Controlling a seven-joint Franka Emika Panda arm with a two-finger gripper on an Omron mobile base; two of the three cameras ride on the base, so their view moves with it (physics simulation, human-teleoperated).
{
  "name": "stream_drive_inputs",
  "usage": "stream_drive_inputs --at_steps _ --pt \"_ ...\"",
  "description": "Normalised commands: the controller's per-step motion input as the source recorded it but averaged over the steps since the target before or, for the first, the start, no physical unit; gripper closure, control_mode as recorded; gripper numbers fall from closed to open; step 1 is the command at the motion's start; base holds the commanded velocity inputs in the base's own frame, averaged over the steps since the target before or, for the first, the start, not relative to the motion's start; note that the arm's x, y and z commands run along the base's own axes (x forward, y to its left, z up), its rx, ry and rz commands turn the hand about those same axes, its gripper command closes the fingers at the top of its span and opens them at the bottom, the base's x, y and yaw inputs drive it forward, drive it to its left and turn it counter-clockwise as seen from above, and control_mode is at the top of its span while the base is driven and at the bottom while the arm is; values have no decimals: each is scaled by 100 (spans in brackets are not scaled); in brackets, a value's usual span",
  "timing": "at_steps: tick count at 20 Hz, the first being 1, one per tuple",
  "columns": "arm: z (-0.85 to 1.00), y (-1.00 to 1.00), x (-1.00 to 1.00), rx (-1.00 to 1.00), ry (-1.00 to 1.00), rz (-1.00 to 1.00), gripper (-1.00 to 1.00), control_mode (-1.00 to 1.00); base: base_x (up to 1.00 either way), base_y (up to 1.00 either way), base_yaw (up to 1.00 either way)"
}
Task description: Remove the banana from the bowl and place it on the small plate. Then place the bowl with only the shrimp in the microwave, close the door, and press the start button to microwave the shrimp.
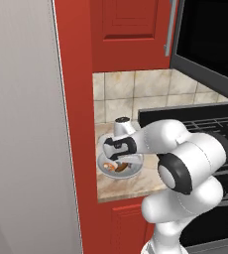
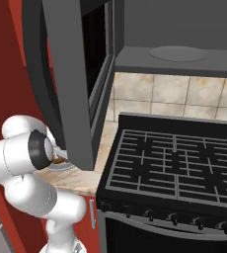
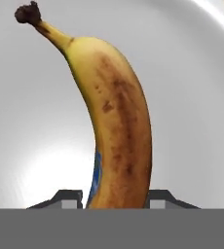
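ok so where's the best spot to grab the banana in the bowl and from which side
Grip the banana across its thick middle, coming straight down from above. It lies flat in the bowl, so its long sides are free, and its curve is gentlest there. The end effector already straddles it, one finger tip on each side.

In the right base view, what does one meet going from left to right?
The robot's white arm, then the bowl on the counter, partly hidden by the open microwave door, then the black stove.
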Motion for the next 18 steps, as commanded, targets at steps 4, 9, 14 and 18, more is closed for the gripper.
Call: stream_drive_inputs --at_steps 4,9,14,18 --pt "68 -14 -24 0 -12 0 100 -100 0 0 0" --pt "91 -12 -25 0 -15 0 100 -100 0 0 0" --pt "57 -11 2 0 -8 0 100 -100 0 0 0" --pt "18 0 43 1 0 0 100 -100 0 0 0"
